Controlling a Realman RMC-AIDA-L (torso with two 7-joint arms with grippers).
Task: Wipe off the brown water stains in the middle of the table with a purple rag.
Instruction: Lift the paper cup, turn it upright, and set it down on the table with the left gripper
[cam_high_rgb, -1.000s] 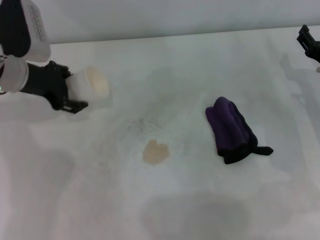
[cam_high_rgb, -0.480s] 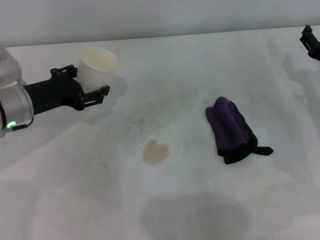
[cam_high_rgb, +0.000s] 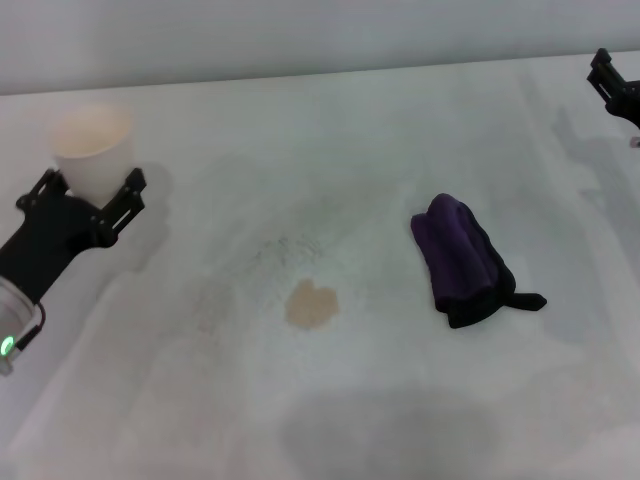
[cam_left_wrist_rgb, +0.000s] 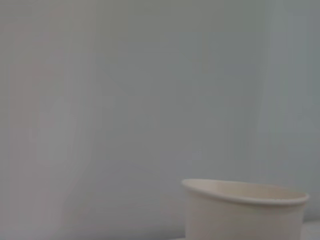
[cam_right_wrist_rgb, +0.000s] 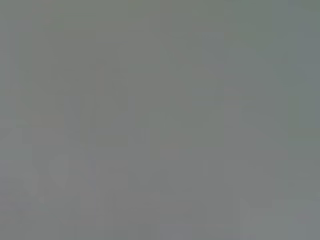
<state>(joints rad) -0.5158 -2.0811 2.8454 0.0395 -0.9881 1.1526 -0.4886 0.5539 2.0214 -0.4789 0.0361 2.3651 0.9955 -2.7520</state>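
I haven't wiped yet: the brown stain (cam_high_rgb: 312, 304) sits mid-frame, the purple rag (cam_high_rgb: 463, 260) lies untouched, my left end effector (cam_high_rgb: 88, 196) holds a cup (cam_high_rgb: 92, 148), and I cannot tell about my right end effector (cam_high_rgb: 613, 88).

The left arm comes in from the near left side and points up and away from the robot. It is black near the front and silver farther back, with a small green light on the silver part. The left claw (cam_high_rgb: 88, 190) is at the end of it, far to the left. Its two black fingers (cam_high_rgb: 128, 192) stand apart, one on each side of something it holds between them. The fingers press against it.

The right claw (cam_high_rgb: 615, 88) is far off at the back right corner. Only a bit of its black tip shows. It is hard to see how its fingers stand.
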